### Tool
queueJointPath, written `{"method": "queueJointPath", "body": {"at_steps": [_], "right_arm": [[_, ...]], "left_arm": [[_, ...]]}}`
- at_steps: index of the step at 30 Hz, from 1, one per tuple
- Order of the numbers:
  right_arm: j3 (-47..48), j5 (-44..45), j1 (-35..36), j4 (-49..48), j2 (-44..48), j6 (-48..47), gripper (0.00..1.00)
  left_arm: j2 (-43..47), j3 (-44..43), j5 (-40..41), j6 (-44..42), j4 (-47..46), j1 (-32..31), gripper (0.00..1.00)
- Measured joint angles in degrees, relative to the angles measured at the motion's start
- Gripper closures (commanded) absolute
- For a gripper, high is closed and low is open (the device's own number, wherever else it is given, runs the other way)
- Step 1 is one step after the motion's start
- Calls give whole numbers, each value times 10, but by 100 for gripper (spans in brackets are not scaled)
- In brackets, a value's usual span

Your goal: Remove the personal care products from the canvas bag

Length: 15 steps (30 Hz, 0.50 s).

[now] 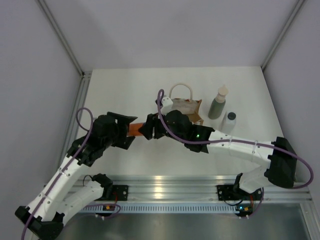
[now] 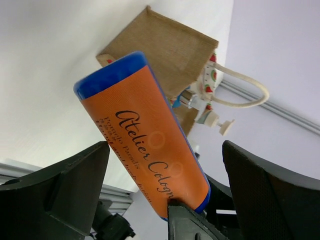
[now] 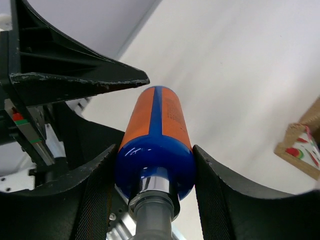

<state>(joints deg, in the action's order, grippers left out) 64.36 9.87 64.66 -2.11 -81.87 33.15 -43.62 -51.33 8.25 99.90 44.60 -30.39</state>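
Observation:
My right gripper [image 1: 148,129] is shut on an orange bottle [image 1: 135,131] at its blue shoulder [image 3: 155,160] and holds it level above the table. My left gripper [image 1: 128,133] is open, and its fingers [image 2: 60,190] stand wide on either side of the bottle [image 2: 150,145] without touching it. The canvas bag [image 1: 189,109] stands behind, with its cream handle up [image 2: 165,55]. A white pump top [image 1: 166,103] pokes out of the bag [image 2: 212,119]. The grey-green bottle [image 1: 218,104] and the translucent bottle [image 1: 229,122] stand on the table to the right of the bag.
White walls close in the table on the left, right and back. An aluminium rail [image 1: 165,187] runs along the near edge, by the arm bases. One corner of the bag [image 3: 300,145] shows at the right of the right wrist view.

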Motion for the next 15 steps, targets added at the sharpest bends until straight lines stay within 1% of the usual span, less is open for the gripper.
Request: {"method": "queueJointPath", "body": {"at_steps": [6,11,15], "right_arm": [[17,20,0,114,2,-36,100],[17,42,0,222,20,-64,100],[-18,70,0,258,67,-74,100]], "left_arm": [[0,19,-3,-46,-1,0,2],[0,20,1,-114,0,0,2],[0,32,3,-156,0,0,2]]}}
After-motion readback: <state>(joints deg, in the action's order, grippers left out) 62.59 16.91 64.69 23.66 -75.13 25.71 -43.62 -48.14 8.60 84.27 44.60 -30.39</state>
